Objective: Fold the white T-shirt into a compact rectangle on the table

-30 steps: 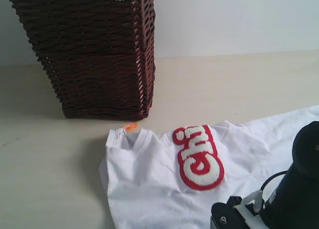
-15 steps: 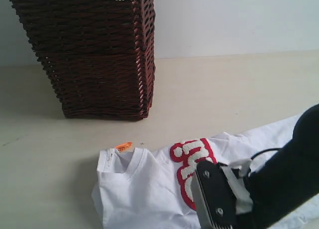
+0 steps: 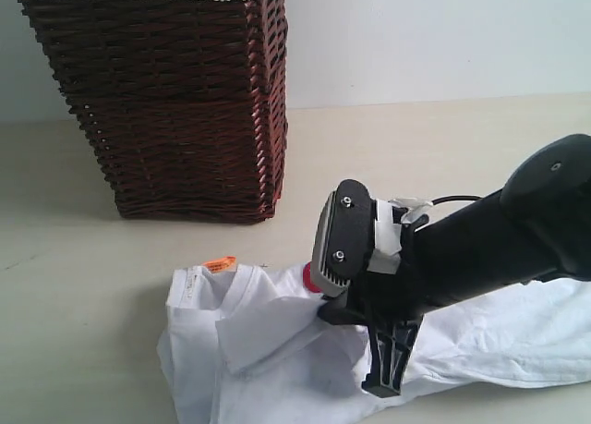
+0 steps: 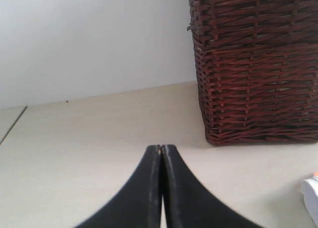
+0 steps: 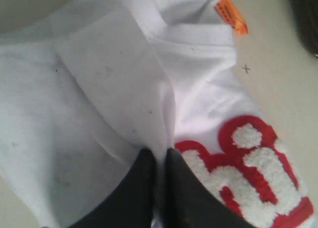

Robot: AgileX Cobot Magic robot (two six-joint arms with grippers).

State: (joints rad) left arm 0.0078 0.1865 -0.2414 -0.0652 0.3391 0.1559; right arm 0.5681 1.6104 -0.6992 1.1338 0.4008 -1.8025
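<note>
The white T-shirt (image 3: 268,350) lies rumpled on the pale tabletop (image 3: 83,304), in front of a brown wicker basket (image 3: 175,101) and apart from it. The right claw (image 5: 160,156) is clenched on a pinched fold of the shirt's fabric, just beside the red-outlined lettering (image 5: 248,173), and the cloth rises in a flap toward it. An orange neck tag (image 3: 219,264) sticks out at the collar. The left claw (image 4: 162,148) is clenched on nothing, its 2 tips pressed together above bare tabletop near the basket.
</note>
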